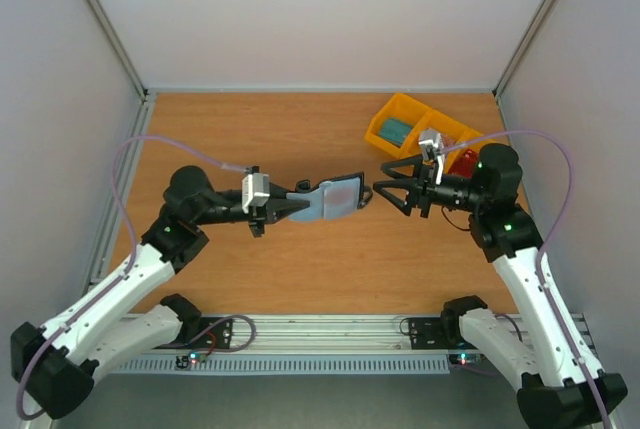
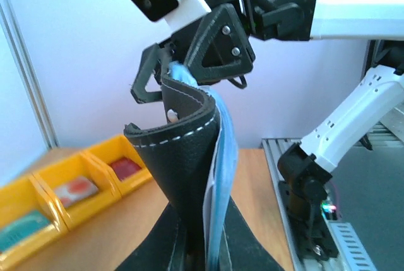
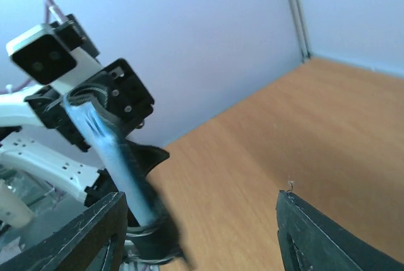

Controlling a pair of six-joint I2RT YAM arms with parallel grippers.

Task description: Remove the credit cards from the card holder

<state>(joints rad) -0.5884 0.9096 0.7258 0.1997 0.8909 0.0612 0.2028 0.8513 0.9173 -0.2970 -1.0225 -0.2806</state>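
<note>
My left gripper (image 1: 300, 205) is shut on the grey-blue card holder (image 1: 335, 197) and holds it above the table, pointing right. In the left wrist view the card holder (image 2: 183, 157) stands up from my left gripper (image 2: 211, 252), its black cover curled open from the blue side. A thin pale edge (image 2: 212, 195) shows between them; I cannot tell if it is a card. My right gripper (image 1: 380, 187) is open and empty just right of the card holder's free end, apart from it. In the right wrist view the card holder (image 3: 107, 148) is edge-on near the left finger of my right gripper (image 3: 199, 239).
A yellow three-compartment tray (image 1: 410, 107) stands at the back right, behind the right arm. Flat cards lie in its compartments: a teal one (image 2: 19, 230), a red one with a pale band (image 2: 76, 190) and a red one (image 2: 126, 168). White walls enclose the table.
</note>
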